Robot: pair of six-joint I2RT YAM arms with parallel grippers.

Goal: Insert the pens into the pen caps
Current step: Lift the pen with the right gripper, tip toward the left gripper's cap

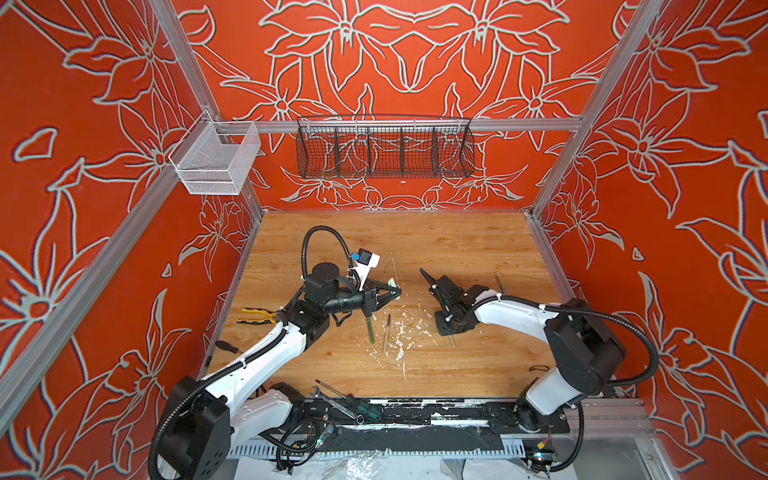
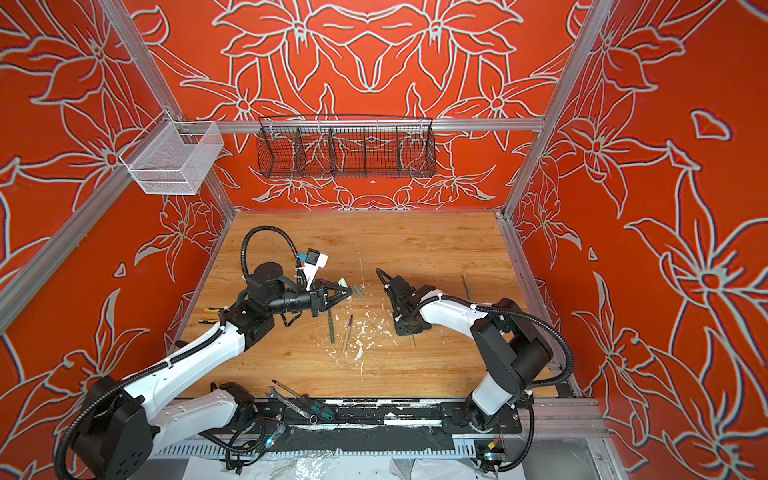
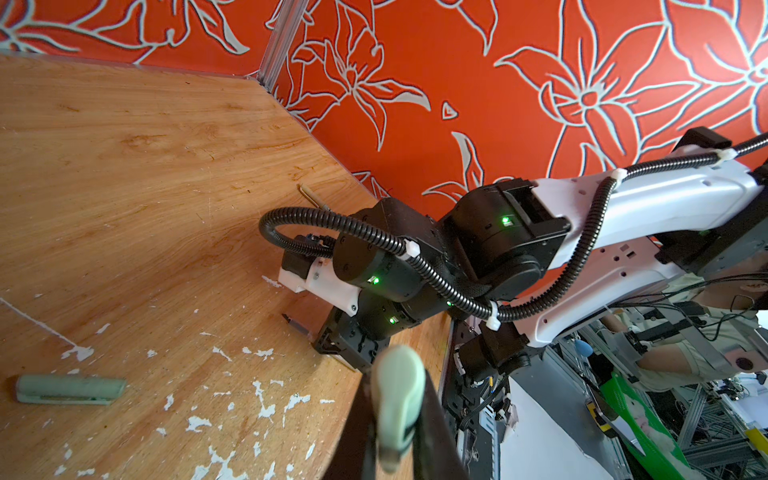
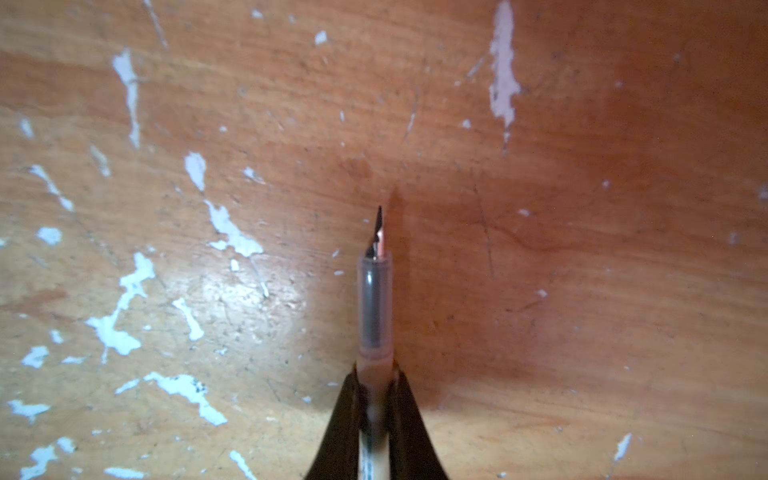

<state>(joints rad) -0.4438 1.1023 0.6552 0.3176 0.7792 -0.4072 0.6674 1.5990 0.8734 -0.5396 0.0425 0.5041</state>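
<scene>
Pen — seemingly beige — between 2 right fingers

The table is scuffed wood-grain flecked with chipped white paint, the beige pen glossy clear plastic at its grip, the pale green cap matt plastic, the twelve-o'clock basket black wire.

The place is a robot laboratory, and the scene is one test cell inside it. The cell is a frame of aluminium profile with red flowered wall panels around a wooden tabletop spotted with white paint. The left arm and the right arm stand on a black base rail. Pliers and a wrench lie about, and outside the cell metal racks with cables are visible.
</scene>
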